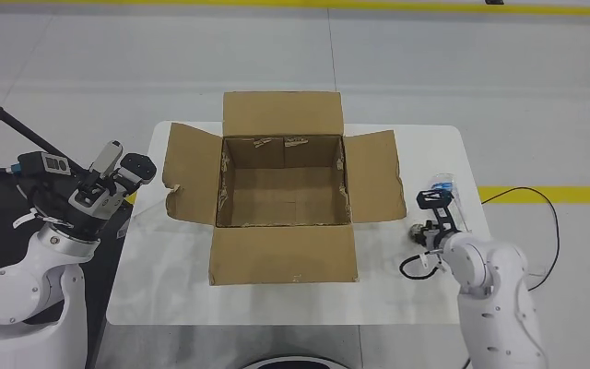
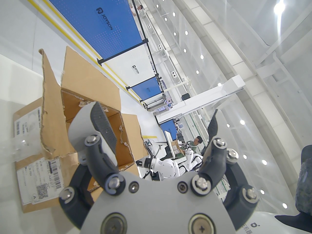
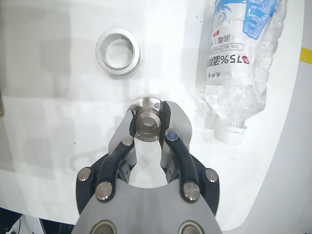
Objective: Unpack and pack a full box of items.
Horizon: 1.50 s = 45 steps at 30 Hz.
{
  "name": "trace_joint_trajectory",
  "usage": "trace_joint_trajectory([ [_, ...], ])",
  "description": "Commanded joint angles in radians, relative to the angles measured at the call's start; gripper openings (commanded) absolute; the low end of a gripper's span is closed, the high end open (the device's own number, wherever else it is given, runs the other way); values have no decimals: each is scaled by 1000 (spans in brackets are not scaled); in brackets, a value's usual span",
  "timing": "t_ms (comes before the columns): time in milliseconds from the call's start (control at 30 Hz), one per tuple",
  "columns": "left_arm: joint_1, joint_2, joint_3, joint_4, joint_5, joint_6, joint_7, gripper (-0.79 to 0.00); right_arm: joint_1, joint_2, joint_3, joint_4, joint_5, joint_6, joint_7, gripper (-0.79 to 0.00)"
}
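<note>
The open cardboard box (image 1: pixel 284 184) stands in the middle of the white table (image 1: pixel 166 295), all flaps folded out and its inside bare. My right gripper (image 3: pixel 148 120) is right of the box, low over the table and shut on a small steel flanged bushing (image 3: pixel 147 122); in the top view this gripper (image 1: pixel 422 231) is near the table's right side. An aluminium ring (image 3: pixel 118 52) lies just ahead of it. A clear plastic bottle (image 3: pixel 241 49) lies on its side beside them. My left gripper (image 1: pixel 124 161) is open off the table's left edge, holding nothing, and points upward past the box (image 2: pixel 92 113).
The bottle (image 1: pixel 449 198) lies close to the table's right edge. The box's front flap (image 1: pixel 284 254) covers the table's near middle. Shipping labels (image 2: pixel 46 179) are on the box's outer side, below the left flap.
</note>
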<state>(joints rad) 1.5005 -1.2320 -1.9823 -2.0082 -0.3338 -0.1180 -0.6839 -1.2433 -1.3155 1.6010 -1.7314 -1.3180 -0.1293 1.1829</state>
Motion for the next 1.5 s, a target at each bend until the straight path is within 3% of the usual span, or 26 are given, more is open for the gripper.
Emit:
trace_joint_trajectory([
  [0,0,0,0,0,0,0,0,0,4,1,-4,8,1,2,0,-708],
  [67,0,0,0,0,0,0,0,0,8,2,-9,16,6,3,2,-656],
  [233,0,0,0,0,0,0,0,0,11,6,-13,25,14,9,3,-403],
  [300,0,0,0,0,0,0,0,0,12,8,-10,21,17,15,1,0],
  [633,0,0,0,0,0,0,0,0,4,17,100,-172,166,69,-75,0],
  [800,0,0,0,0,0,0,0,0,40,14,150,-209,521,28,-124,0],
  [1000,12,1,-4,2,-11,-8,19,0,129,26,109,-104,761,-56,19,0],
  [1200,25,3,-16,1,1,-1,69,0,196,41,49,-13,778,-53,124,0],
  [1467,25,3,-16,1,1,-1,69,0,215,54,-18,11,791,-53,144,0],
])
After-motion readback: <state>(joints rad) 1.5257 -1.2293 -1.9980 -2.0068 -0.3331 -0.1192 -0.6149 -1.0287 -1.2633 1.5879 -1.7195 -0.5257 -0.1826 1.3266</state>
